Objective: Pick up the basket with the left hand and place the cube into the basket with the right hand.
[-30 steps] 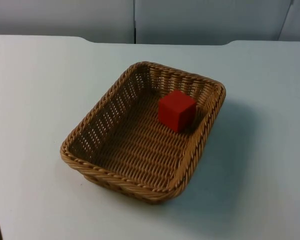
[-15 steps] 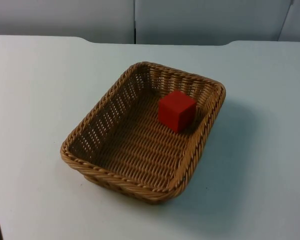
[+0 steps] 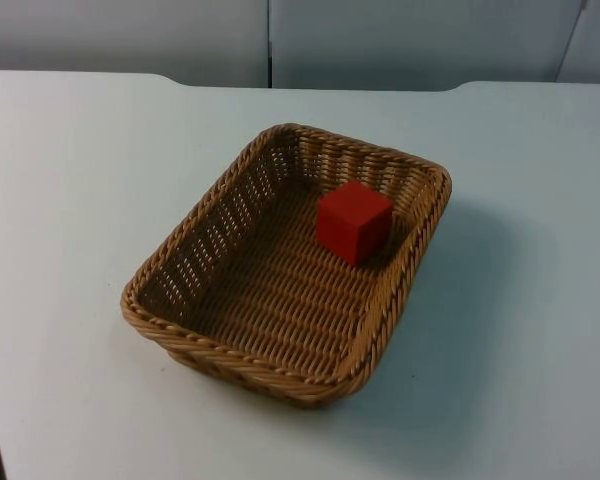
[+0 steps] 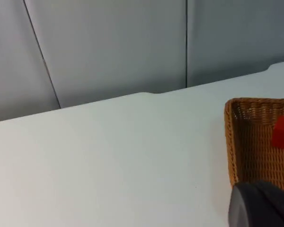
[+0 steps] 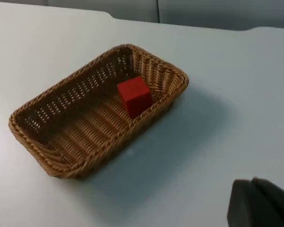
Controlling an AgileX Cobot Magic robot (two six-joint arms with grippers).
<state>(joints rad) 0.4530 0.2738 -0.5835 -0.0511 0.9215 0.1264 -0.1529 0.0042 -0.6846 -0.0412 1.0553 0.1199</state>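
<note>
1 basket [image 3: 280, 300] on tabletop [image 3: 70, 180] | 1 red cube [image 3: 353, 221] inside, far end | my 2 pincers: finger spacing, cannot tell

Cube [image 3: 353, 221] in basket [image 3: 230, 355], on table [image 3: 70, 180].

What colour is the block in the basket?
Red. The cube shows best in the top view, inside the woven basket.
</note>
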